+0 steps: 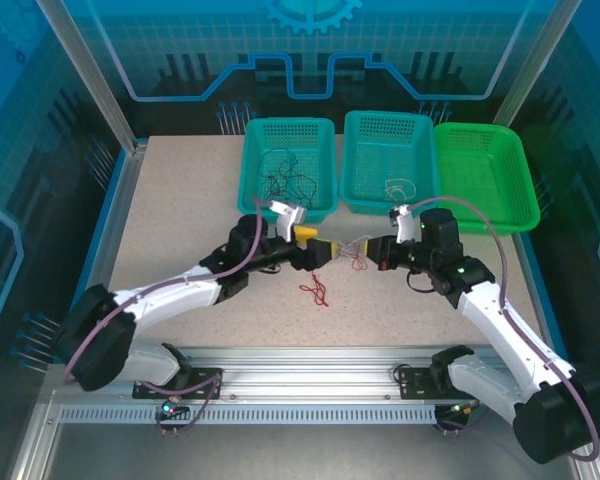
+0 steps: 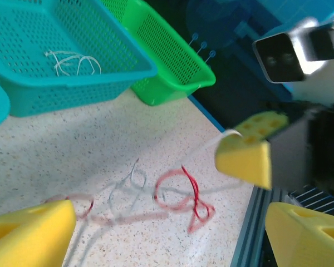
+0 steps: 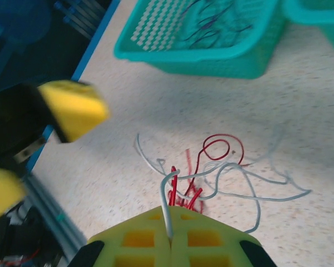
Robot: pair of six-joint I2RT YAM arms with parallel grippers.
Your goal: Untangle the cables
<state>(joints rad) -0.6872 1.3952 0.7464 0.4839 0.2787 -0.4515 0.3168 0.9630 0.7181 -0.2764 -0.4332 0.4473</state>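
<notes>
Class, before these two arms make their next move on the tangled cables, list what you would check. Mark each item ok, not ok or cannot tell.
1. Right gripper shut on the whitish-grey cable: ok.
2. Left gripper open, fingers apart, nothing gripped: ok.
3. Red cable separated from the whitish-grey cable: not ok; their loops cross.
4. Right gripper pinching the whitish-grey cable alone, with no red strand caught: cannot tell.
5. Left gripper lined up on a single strand: cannot tell.
</notes>
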